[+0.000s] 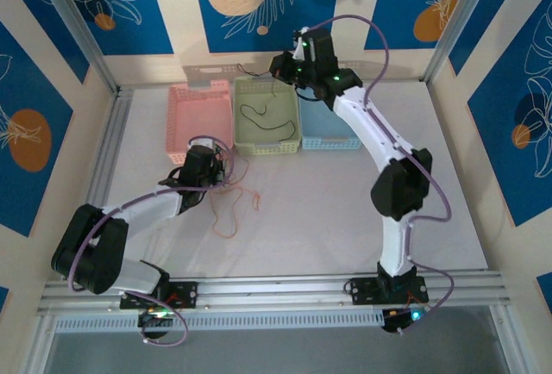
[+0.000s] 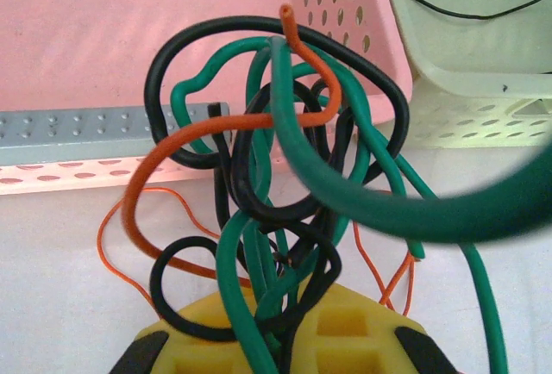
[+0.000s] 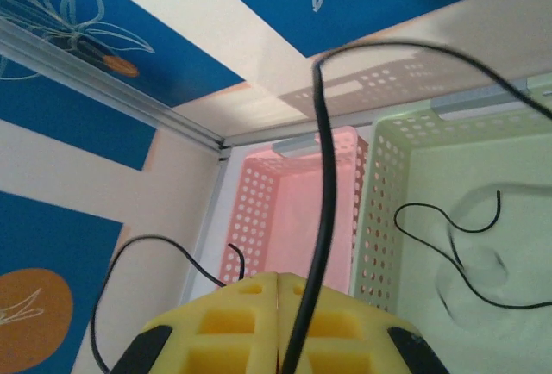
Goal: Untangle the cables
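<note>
The pink basket [image 2: 103, 29] stood just beyond the left gripper [image 2: 280, 335], and the green basket [image 3: 384, 184] lay ahead of and beneath the right gripper [image 3: 278, 327]. The left jaws were clamped on the tangled cables [image 2: 285, 184]. The right jaws were pinched together on one black cable [image 3: 323, 202] that rose from between them.

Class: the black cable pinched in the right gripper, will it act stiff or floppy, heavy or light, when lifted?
Probably floppy yet slightly springy: the black cable rises from the shut right gripper, then arcs over sideways. Likely very light: it is hair-thin beside the green basket wall. It may swing about, since long lengths curve unsupported beyond the grip.
</note>
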